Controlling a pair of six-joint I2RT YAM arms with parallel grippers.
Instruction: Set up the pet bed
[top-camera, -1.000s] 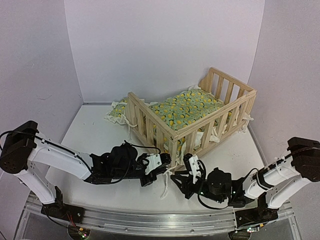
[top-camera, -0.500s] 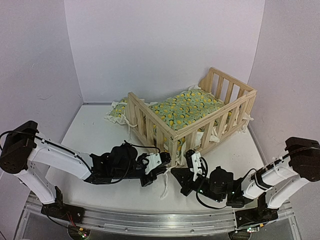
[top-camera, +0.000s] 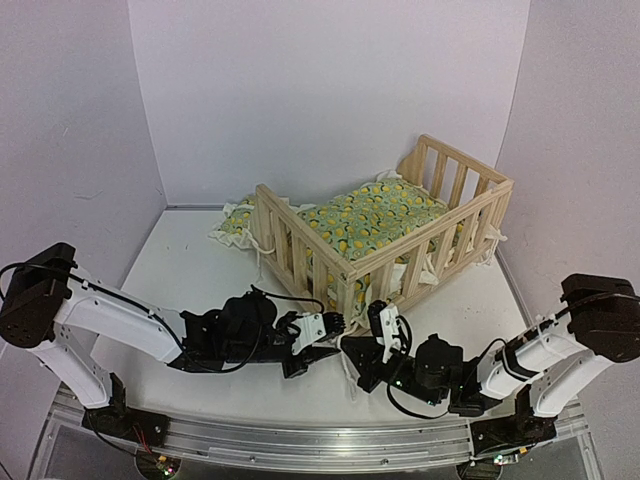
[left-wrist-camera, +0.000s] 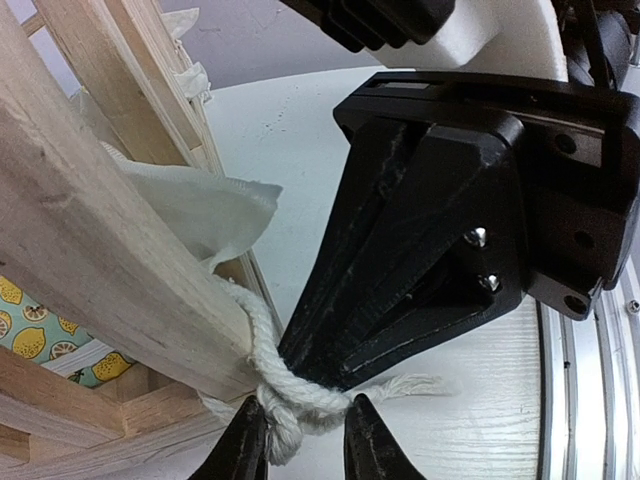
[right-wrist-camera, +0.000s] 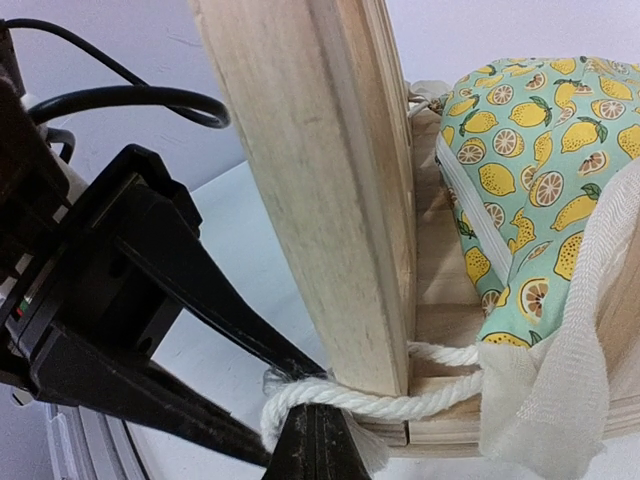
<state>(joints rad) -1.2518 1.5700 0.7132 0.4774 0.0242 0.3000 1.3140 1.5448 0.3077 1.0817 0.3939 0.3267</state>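
The pet bed (top-camera: 455, 180), a pale pine slatted frame, stands at the back right with its lemon-patterned cushion (top-camera: 375, 220) inside. The small matching pillow (top-camera: 232, 222) lies behind its left end. A white rope (left-wrist-camera: 300, 400) is looped round the near corner post (right-wrist-camera: 310, 200). My left gripper (top-camera: 336, 323) is at that corner, and its jaws (left-wrist-camera: 305, 445) are open on either side of the rope knot. My right gripper (top-camera: 347, 350) meets it from the right. In the right wrist view it (right-wrist-camera: 315, 445) is shut with its tips on the rope (right-wrist-camera: 380, 400).
The cushion's cream ruffle (right-wrist-camera: 560, 380) hangs through the slats beside the post. Both grippers crowd the same corner, almost touching. The purple walls (top-camera: 320, 90) close in the table (top-camera: 190, 270) at the back and sides.
My right gripper has shut at the corner post. My left gripper has opened off the rope. The loose rope end has shifted right, under the right gripper.
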